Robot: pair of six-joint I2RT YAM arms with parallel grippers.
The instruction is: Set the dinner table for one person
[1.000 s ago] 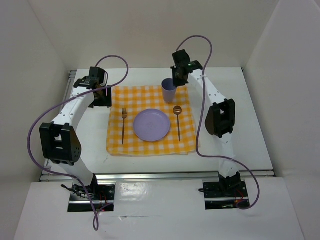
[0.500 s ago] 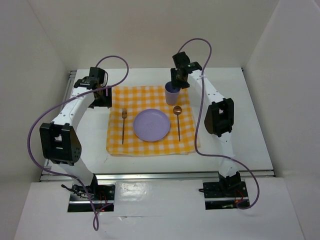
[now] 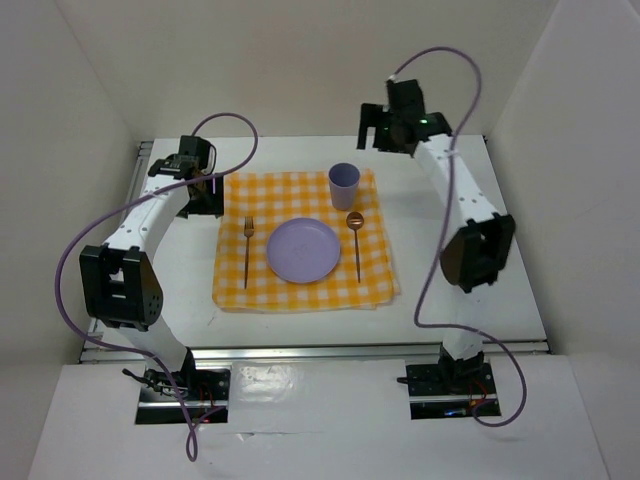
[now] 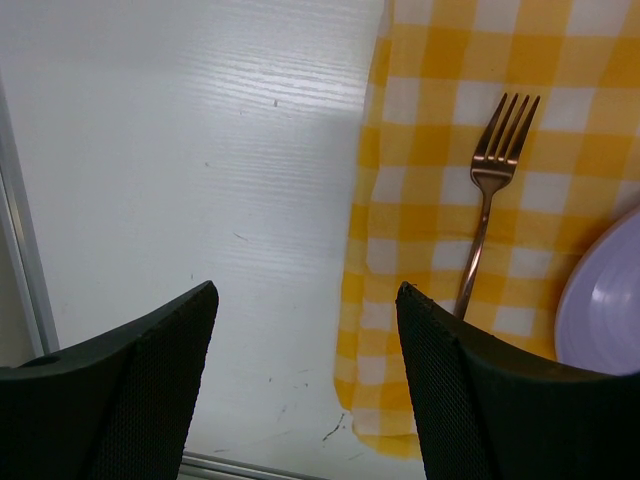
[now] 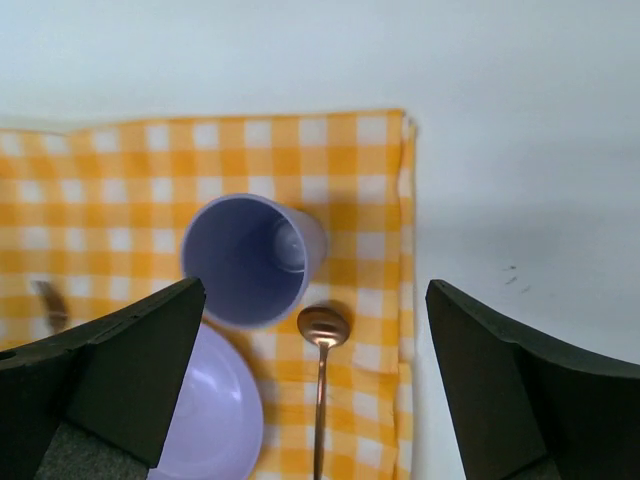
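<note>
Right fingers [image 5: 110, 380] spread wide and empty above the cup [image 5: 250, 258] standing on the checked cloth [image 5: 100, 170]; left fingers [image 4: 130, 390] wide too, over the table [image 4: 180, 150] left of the fork [image 4: 490, 200].

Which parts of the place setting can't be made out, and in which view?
Left wrist: fork handle end hidden behind a left gripper finger; plate cut off by the right edge.
Right wrist: spoon handle runs off the bottom edge; fork mostly behind a right gripper finger.

Right gripper [image 3: 373, 130] let go of cup [image 3: 343, 185], spread wide, pulled back clear.
</note>
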